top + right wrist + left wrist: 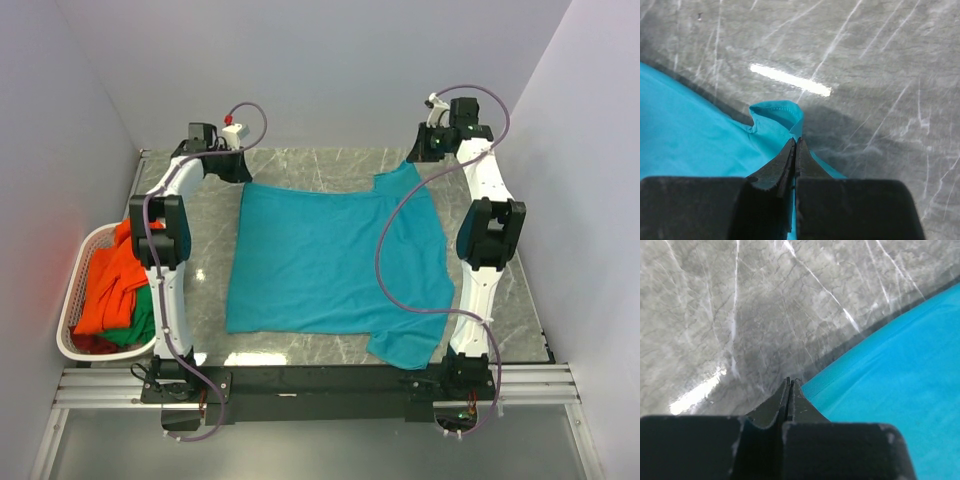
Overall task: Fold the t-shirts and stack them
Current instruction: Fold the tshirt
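The teal t-shirt (330, 260) lies spread flat on the marble table (300, 165). My left gripper (236, 172) is at its far left corner. In the left wrist view the jaws (791, 382) are shut, and the shirt's edge (880, 380) runs right into the fingertips, slightly raised over its shadow. My right gripper (418, 158) is at the far right sleeve. Its jaws (796, 141) are shut on teal cloth (700, 140), with a hemmed fold (780, 112) standing up at the tips. The orange t-shirt (108, 285) and green t-shirt (138, 325) lie bunched in the basket.
A white plastic laundry basket (75, 290) stands at the table's left edge beside the left arm. Grey walls close in on the left, back and right. A black rail (320, 380) carries both arm bases at the near edge.
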Robot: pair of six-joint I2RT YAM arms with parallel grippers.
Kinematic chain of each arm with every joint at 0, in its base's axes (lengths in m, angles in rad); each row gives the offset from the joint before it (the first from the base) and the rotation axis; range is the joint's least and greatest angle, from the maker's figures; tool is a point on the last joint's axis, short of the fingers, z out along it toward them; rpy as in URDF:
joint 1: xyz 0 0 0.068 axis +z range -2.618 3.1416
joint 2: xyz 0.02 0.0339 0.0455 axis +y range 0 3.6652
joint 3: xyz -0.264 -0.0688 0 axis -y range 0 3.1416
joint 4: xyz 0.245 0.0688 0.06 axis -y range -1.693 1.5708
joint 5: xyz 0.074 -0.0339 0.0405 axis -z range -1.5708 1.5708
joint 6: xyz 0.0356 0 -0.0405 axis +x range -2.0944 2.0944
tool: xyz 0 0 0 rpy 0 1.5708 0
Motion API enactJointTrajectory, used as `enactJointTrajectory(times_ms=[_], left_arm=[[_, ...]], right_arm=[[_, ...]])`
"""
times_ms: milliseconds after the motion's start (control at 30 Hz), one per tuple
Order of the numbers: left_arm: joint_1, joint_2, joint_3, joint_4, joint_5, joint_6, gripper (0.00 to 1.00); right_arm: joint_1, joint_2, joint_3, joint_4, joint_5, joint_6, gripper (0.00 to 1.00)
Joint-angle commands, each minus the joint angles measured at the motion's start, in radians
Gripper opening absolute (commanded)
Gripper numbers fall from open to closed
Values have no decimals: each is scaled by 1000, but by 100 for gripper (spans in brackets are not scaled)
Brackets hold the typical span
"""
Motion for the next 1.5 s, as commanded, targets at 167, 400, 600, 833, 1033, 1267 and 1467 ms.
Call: enactJointTrajectory(times_ms=[167,400,600,833,1033,1267,1467], left_arm=[[17,-146,-93,18,78,136,0],[46,-229,-184,1,89,227,0],[48,-285,-268,-26,89,311,0],[49,-354,-382,-31,75,386,0],[51,-403,-459,-6,59,439,0],[51,-414,-479,-29,64,482,0],[51,-426,-526,-43,55,540,0]], right_arm=[[9,-116,-49,-86,-42,-34,0],[9,-178,-115,-118,-43,-65,0],[9,-207,-138,-173,-51,-103,0],[9,-242,-186,-241,-65,-152,0],[9,-325,-319,-243,-69,-169,0],[10,-409,-474,-233,-85,-172,0],[16,-442,-568,-224,-83,-169,0]])
